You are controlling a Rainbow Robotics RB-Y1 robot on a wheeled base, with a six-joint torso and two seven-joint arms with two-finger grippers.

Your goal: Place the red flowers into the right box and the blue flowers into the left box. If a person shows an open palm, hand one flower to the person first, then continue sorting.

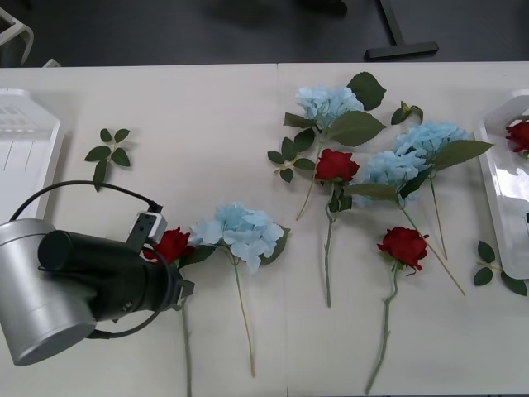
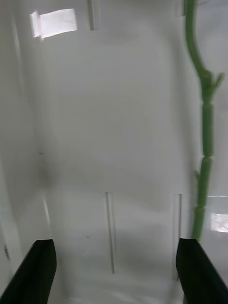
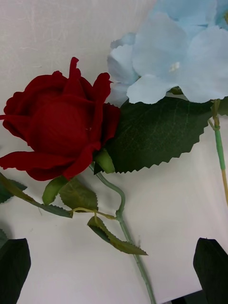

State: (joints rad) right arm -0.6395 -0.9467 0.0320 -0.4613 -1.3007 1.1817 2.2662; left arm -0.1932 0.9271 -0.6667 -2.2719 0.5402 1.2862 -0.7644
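My left gripper point(image 3: 114, 278) is open, its black fingers point(image 3: 14, 266) on either side of the stem of a red rose point(image 3: 57, 126) lying on the table. In the front view that rose point(image 1: 171, 244) lies at the lower left, beside a blue hydrangea point(image 1: 240, 231) and partly under my left arm point(image 1: 91, 281). Two more roses point(image 1: 336, 165) point(image 1: 403, 246) and three blue hydrangeas point(image 1: 329, 103) point(image 1: 430, 136) point(image 1: 388, 169) lie right of centre. The right box point(image 1: 500, 198) holds one rose point(image 1: 519, 134). My right gripper point(image 2: 114, 273) is open above the box floor point(image 2: 104, 142), beside a green stem point(image 2: 204, 133). The left box point(image 1: 25, 149) is at the far left.
Loose leaf sprigs lie near the left box point(image 1: 107, 153) and beside the right box point(image 1: 496, 269). Bare table runs between the left box and the flowers. A dark stand foot point(image 1: 401, 45) is on the floor beyond the far edge.
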